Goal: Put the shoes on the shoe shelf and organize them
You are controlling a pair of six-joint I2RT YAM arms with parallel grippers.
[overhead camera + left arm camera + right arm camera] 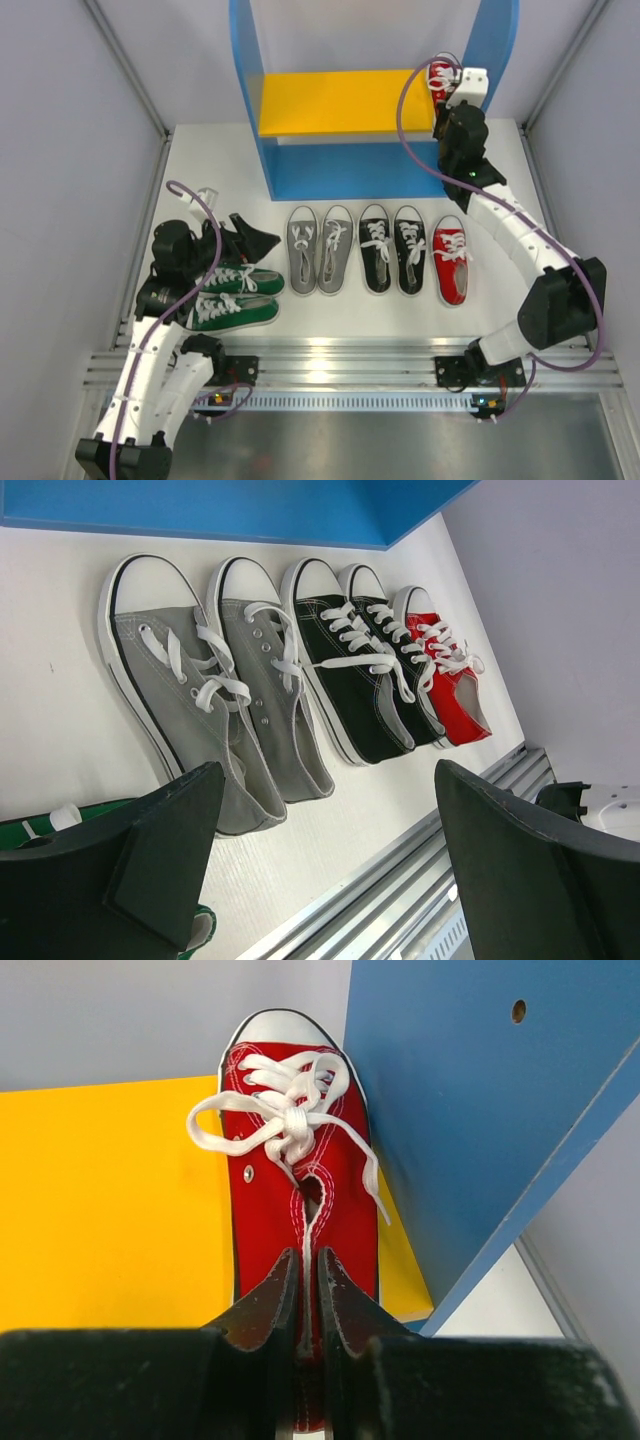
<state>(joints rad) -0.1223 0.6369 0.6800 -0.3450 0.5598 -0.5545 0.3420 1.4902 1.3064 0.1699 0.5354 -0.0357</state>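
Observation:
On the right end of the shoe shelf's yellow board [340, 100] lies a red shoe [290, 1190], toe to the back, against the blue side panel [460, 1110]. My right gripper [308, 1260] is shut on a thin edge of its upper at the opening. From above, this shoe [441, 78] peeks out past the right gripper [452, 100]. On the table stand a grey pair [318, 248], a black pair [393, 248] and the other red shoe [452, 262]. My left gripper [330, 775] hangs open and empty over the green pair [238, 296].
The shelf's blue base [350, 170] stands just behind the row of shoes. A metal rail [340, 365] runs along the near table edge. Grey walls close in on both sides. The yellow board left of the red shoe is bare.

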